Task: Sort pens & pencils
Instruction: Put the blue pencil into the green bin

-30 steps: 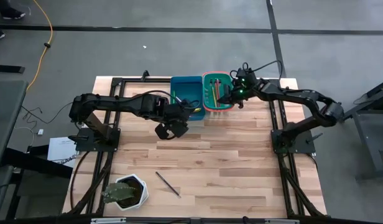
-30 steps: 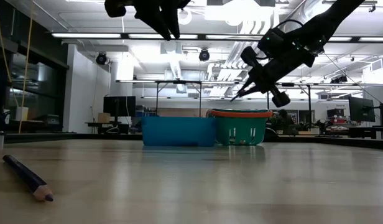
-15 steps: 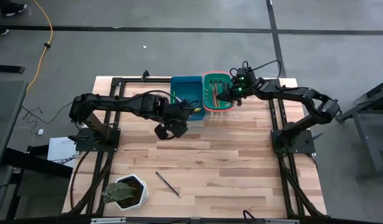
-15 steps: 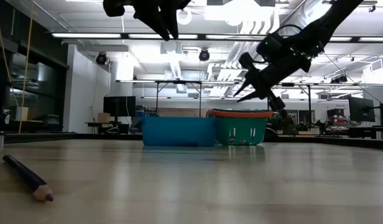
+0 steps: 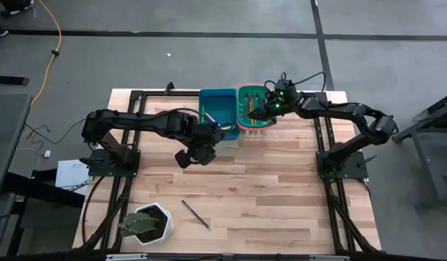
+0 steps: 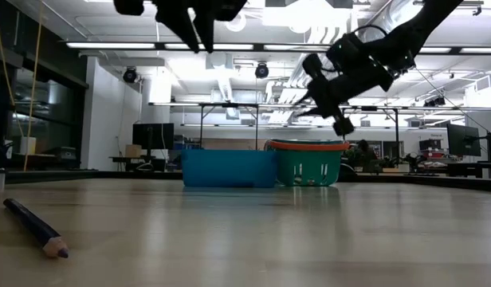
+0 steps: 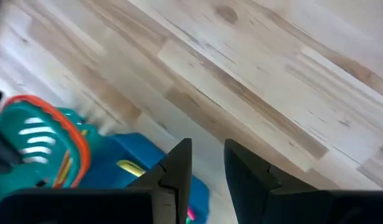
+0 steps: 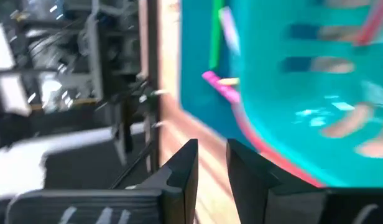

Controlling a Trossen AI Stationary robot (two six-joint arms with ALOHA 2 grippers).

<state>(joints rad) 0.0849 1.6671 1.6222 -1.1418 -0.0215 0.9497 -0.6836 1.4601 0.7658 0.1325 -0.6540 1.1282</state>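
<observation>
Remaining stick: thin dark purple pencil (image 5: 196, 214), lay flat on bare wood of the light butcher-block table (image 5: 281, 196), well toward the near edge, left of centre, just beside the white pot with a green plant (image 5: 146, 224) at the near-left corner.
Long axis: ran diagonally, far-left to near-right; sharpened tip pointed toward the near edge in the low view (image 6: 34, 227).
Sorted sticks: green, yellow and pink ones in the blue rectangular bin (image 5: 218, 101); orange and red ones in the teal basket with an orange rim (image 5: 241, 116), both at the far edge, touching side by side.
Left gripper (image 5: 192, 155): hung above mid-table, in front of the blue bin; fingers (image 7: 179, 165) a narrow gap apart, nothing between.
Right gripper (image 5: 256, 113): over the teal basket, fingers (image 8: 185, 165) slightly apart, empty.
Bearing: pencil lay toward the near edge from the left gripper, almost straight below it in the high view.
Nearer arm: left, judged clearly; right well apart at the far edge.
Likely demand: wrist turned so the jaws cross the diagonal shaft.
</observation>
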